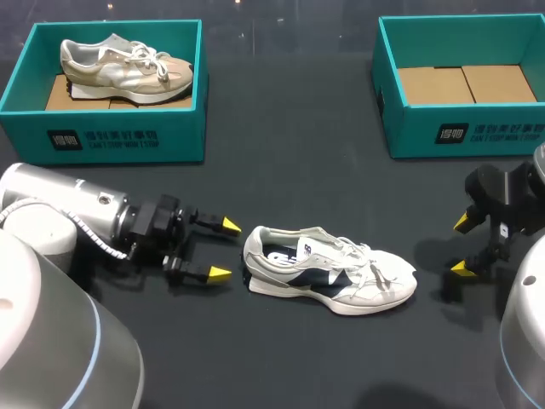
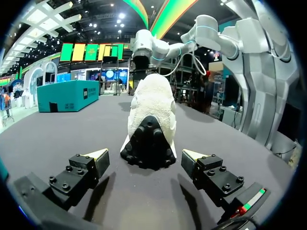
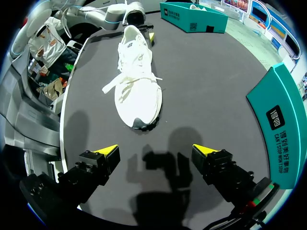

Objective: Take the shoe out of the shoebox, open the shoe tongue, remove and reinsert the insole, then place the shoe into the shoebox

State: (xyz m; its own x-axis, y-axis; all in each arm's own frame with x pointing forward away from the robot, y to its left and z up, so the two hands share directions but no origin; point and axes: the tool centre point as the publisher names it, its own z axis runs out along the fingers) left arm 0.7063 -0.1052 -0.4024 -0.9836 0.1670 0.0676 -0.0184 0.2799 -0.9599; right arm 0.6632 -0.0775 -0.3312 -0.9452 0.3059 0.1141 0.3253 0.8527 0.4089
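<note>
While it stands on its sole on the dark worktop (image 1: 289,187), the white sneaker (image 1: 328,277) with navy side panels lies between both tools, laces loose. The left tool (image 1: 226,249), fingers apart, sits just short of the heel. The right tool (image 1: 462,245), likewise spread, is off the toe. The insole is visible inside the collar.

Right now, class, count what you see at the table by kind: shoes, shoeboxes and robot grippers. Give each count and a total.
Shoes: 2 (white and navy shoe on the table, beige shoe in the left shoebox)
Shoeboxes: 2 (left shoebox, empty right shoebox, both teal)
Grippers: 2 (left gripper, right gripper, both open)
Total: 6
</note>
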